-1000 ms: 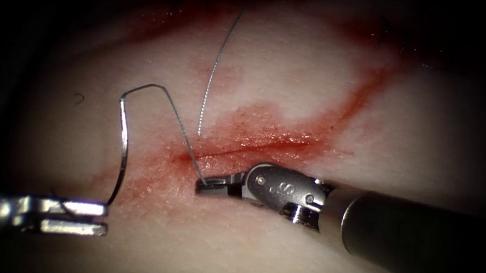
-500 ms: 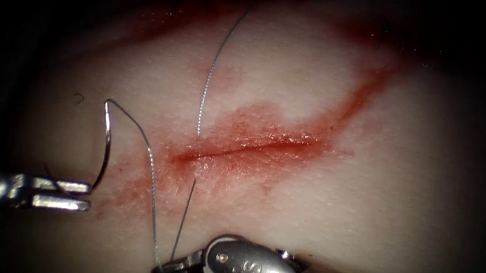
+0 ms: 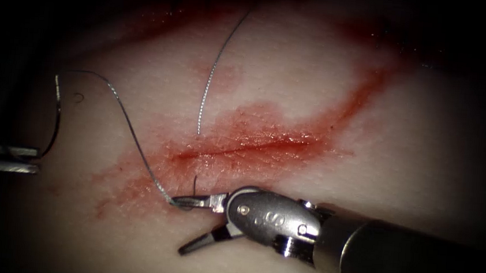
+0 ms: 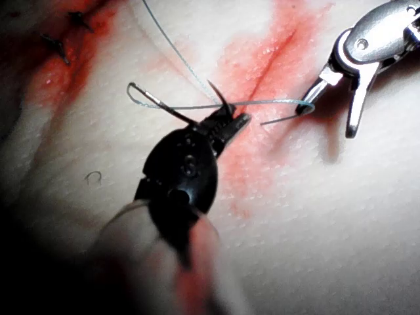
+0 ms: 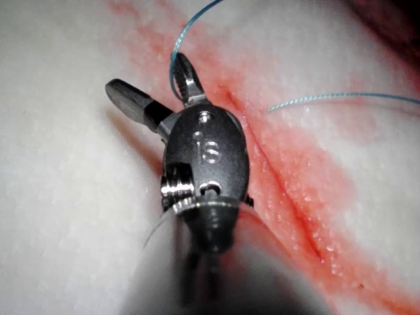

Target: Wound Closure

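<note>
Bright light falls mid-scene, and the dark surround may be plain shadow.

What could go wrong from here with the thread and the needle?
1. The right gripper is open with the thread lying against one jaw, so the thread could slip off or snag.
2. The thread's free end lies just beyond the cut; more pull might draw it through the tissue.
3. The left gripper holds the needle near one end, so it may swivel.
</note>
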`<state>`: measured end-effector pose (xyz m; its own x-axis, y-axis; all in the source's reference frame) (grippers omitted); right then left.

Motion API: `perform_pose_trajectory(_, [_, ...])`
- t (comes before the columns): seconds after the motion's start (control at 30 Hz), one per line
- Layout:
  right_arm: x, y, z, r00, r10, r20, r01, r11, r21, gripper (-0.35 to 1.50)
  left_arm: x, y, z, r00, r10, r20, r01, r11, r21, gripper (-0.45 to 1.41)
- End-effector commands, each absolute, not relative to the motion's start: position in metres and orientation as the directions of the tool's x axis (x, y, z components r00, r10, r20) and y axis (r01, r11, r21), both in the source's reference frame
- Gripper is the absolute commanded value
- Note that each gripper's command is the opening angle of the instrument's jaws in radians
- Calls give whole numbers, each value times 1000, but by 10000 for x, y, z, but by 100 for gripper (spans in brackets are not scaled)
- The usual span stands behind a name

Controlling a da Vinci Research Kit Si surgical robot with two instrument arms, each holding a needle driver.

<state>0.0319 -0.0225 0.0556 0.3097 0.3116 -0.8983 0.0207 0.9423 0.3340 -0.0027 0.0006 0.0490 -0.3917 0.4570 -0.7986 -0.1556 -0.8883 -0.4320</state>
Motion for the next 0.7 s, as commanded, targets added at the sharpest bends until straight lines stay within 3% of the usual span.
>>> perform_pose_trajectory(0.03, [322, -223, 574, 324, 306, -895, 14, 945, 328, 98, -32, 4, 500, -395, 459, -796, -165, -887, -430, -45])
perform_pose_trajectory(0.57, [343, -203, 675, 403, 245, -882, -50, 968, 246, 88, -38, 3, 507, -409, 472, -781, -189, -881, -433, -45])
perform_pose_trajectory(0.6, [343, -203, 678, 404, 242, -882, -53, 969, 242, 71, -40, 2, 507, -408, 472, -782, -188, -881, -434, -45])
perform_pose_trajectory(0.67, [340, -207, 682, 402, 235, -885, -38, 970, 240, -30, -42, 2, 508, -406, 472, -783, -186, -881, -435, -45])
perform_pose_trajectory(0.7, [337, -210, 681, 395, 233, -889, -12, 969, 248, -35, -43, 2, 508, -405, 472, -783, -184, -881, -436, -45])
